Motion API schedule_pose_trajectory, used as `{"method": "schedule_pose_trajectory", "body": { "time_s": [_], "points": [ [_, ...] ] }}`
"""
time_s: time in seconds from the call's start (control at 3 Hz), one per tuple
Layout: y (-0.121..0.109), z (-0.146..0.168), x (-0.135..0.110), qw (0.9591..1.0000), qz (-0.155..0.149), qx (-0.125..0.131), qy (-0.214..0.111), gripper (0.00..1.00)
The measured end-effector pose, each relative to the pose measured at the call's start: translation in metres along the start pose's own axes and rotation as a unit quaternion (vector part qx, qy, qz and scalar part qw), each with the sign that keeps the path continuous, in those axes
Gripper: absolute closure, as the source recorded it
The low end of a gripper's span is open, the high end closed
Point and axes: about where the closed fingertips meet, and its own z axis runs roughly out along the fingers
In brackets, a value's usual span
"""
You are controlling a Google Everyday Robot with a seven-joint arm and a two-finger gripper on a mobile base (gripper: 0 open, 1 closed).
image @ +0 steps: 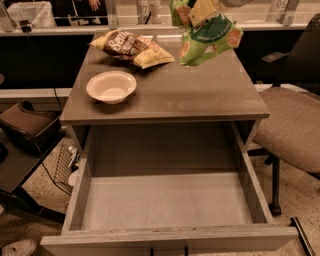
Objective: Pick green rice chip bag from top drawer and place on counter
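Note:
The green rice chip bag [207, 37] hangs in the air above the far right part of the counter [200, 95], at the top of the camera view. My gripper [196, 10] is shut on the bag's top edge, with only its tan fingers showing at the frame's top. The bag dangles clear of the counter surface. The top drawer [165, 200] is pulled fully open below the counter's front edge, and its pale bottom holds nothing.
A yellow-and-brown chip bag [132, 47] lies at the counter's far left. A white bowl [111, 87] sits on the left of the counter. An office chair [292, 120] stands to the right, and a dark bag [27, 127] lies to the left.

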Motion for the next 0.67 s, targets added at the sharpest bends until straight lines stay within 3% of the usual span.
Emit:
{"method": "schedule_pose_trajectory", "body": {
  "time_s": [0.33,0.67],
  "points": [
    [0.002,0.005,-0.007,1.0,-0.003,-0.003,-0.004,1.0],
    [-0.008,0.011,0.004,0.9998,0.02,0.0,-0.004,1.0]
  ]
}}
